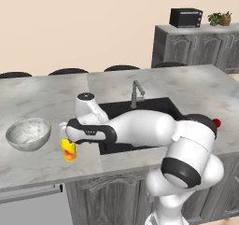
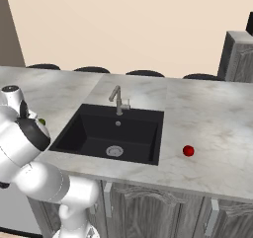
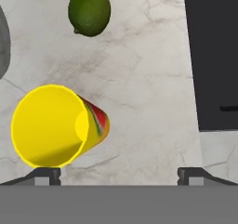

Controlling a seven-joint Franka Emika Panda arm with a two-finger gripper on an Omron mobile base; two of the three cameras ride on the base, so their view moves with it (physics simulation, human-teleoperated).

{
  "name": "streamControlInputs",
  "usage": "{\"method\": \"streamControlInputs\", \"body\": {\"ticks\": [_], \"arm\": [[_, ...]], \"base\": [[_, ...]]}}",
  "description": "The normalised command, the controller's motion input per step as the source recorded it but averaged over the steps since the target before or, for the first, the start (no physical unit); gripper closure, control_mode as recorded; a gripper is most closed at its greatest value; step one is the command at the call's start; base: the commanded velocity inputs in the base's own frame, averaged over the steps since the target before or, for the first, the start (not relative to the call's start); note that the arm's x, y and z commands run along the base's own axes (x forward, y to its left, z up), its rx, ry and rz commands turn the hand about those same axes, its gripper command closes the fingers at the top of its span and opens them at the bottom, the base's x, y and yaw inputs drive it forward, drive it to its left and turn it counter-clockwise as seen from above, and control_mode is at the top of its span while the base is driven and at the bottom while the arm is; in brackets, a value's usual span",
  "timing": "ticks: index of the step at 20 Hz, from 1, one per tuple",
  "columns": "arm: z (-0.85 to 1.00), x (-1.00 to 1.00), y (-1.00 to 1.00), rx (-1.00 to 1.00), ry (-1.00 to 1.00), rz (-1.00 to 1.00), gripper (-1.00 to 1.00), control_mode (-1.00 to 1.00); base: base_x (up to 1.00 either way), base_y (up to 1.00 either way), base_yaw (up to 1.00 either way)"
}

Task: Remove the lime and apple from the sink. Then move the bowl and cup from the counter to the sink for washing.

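The arm point(image 1: 140, 128) is glossy white, built of fat rounded segments with smooth shells. Dark bands ring its joints, widest at the elbow nearest the sink point(image 2: 116, 128). A round white cap with a dark disc tops one joint. Two small dark fingertips point(image 3: 46, 174) end the hand.

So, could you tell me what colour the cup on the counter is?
The cup is bright yellow with a red-orange mark on its side, clearest in the hand view.

White arm point(image 1: 140, 130) stretched low leftward, wrist bent down, fingers point(image 3: 46, 174) spread wide
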Motion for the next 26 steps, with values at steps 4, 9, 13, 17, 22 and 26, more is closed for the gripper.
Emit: {"method": "streamControlInputs", "body": {"ticks": [4,9,13,17,22,26], "arm": [[-0.07,0.02,0.04,0.00,0.00,-0.01,-1.00,-1.00],[-0.06,0.06,0.04,0.00,0.00,-0.02,-1.00,-1.00],[-0.06,0.08,0.04,0.00,0.00,-0.02,-1.00,-1.00],[-0.05,0.09,0.04,0.00,0.00,-0.02,-1.00,-1.00],[-0.04,0.08,0.04,0.00,0.00,-0.02,-1.00,-1.00],[-0.04,0.08,0.05,0.00,0.00,-0.02,-1.00,-1.00]], "base": [[0.00,0.00,0.00],[0.00,0.00,0.00],[0.00,0.00,0.00],[0.00,0.00,0.00],[0.00,0.00,0.00],[0.00,0.00,0.00]]}}
